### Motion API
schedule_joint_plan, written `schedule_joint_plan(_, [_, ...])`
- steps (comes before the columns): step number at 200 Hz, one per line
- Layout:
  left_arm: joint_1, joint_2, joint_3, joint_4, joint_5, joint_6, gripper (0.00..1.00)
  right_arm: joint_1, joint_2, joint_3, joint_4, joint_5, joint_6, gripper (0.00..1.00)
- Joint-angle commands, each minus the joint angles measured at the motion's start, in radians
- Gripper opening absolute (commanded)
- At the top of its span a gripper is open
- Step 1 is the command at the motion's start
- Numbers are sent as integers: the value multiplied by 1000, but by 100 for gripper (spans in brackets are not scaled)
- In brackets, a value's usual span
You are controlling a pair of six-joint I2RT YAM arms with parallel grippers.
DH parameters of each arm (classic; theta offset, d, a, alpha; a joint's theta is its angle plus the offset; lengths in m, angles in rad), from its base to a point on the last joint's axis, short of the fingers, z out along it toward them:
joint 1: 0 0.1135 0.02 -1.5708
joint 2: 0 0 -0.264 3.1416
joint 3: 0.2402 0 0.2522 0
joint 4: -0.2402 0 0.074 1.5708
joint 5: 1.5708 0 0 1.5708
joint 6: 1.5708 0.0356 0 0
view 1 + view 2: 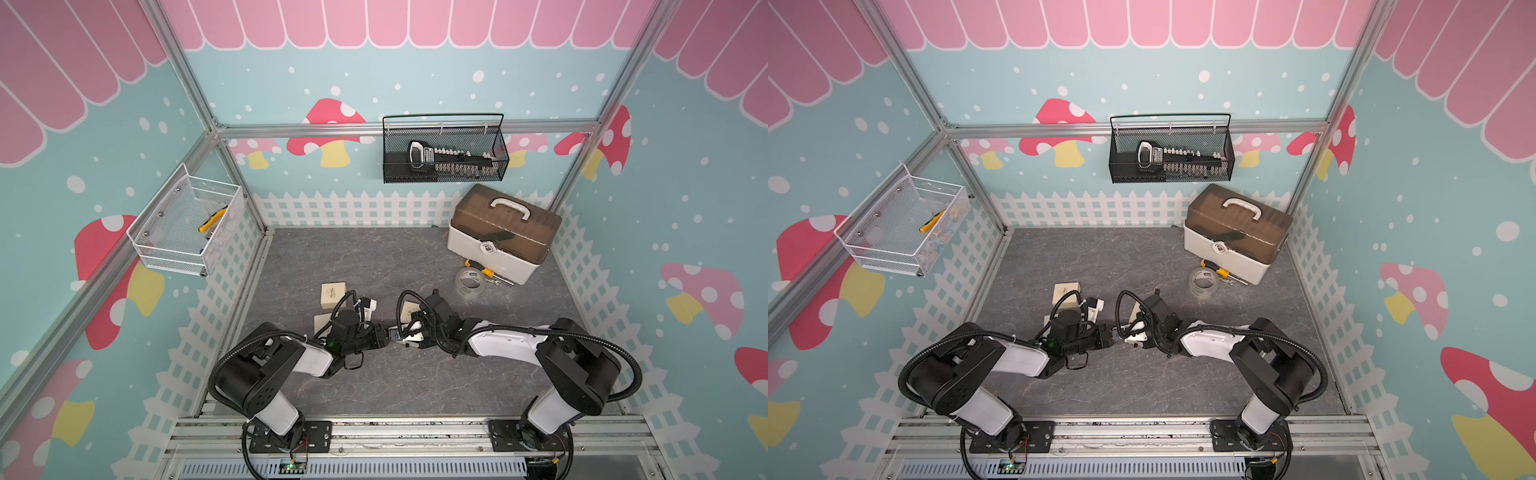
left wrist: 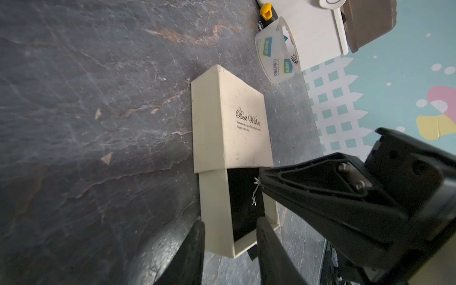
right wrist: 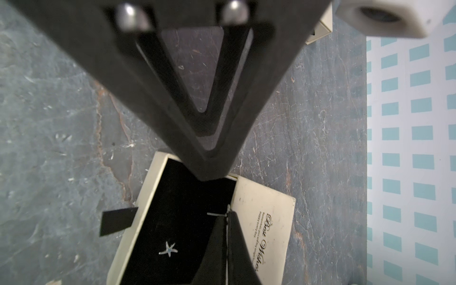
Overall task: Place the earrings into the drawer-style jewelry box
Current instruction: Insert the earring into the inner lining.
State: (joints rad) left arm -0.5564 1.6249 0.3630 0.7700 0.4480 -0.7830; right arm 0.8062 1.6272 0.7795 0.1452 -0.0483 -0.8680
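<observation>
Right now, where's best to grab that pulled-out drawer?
Pinch the drawer across its long walls, from its pulled-out end, where the left gripper is lined up: they are flat and parallel. Its black pull tab seems to lie flat, likely harder to pinch.

Overhead pair, close wrist views (same box point(image 2: 230, 123))

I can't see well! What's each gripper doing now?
Left gripper: straddles the drawer; grip cannot be told.
Right gripper: closed, holding one earring.

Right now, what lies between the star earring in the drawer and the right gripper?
Only bare black lining, seen in the right wrist view, between that earring and the right gripper, which is shut on the second earring.
</observation>
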Motion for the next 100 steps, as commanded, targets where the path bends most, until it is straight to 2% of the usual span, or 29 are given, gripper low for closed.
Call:
schedule_joint_plan(1, [6,17,22,56,23,-15,36,12,28,19,14,-8,-29,0])
schedule_joint_plan(100, [6,24,47,-1,18,10,32,14,47,15,30,16,-50,0])
